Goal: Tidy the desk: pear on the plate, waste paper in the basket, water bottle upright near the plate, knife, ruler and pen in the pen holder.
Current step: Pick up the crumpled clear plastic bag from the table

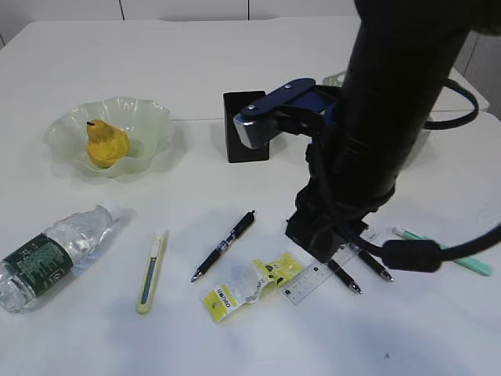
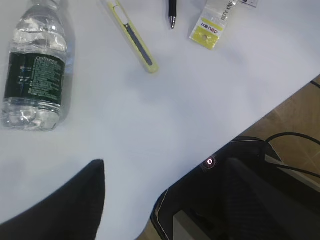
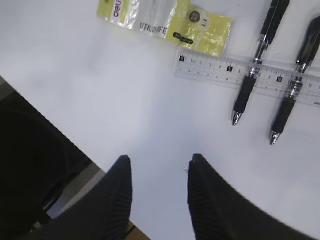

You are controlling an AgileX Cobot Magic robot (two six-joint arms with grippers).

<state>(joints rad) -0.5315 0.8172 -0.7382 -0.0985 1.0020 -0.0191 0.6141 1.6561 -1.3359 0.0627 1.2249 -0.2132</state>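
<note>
The yellow pear lies on the green glass plate. The water bottle lies on its side at the front left. Right of it are the yellow knife and a black pen. The yellow waste paper touches the clear ruler, which has two pens lying across it. The black pen holder stands behind. My right gripper hangs open and empty over bare table, short of the ruler. My left gripper is open and empty near the table edge.
A green pen lies at the right. My right arm blocks much of the exterior view's right side. A pale clear rim shows behind it. Dark equipment sits beyond the table's front edge.
</note>
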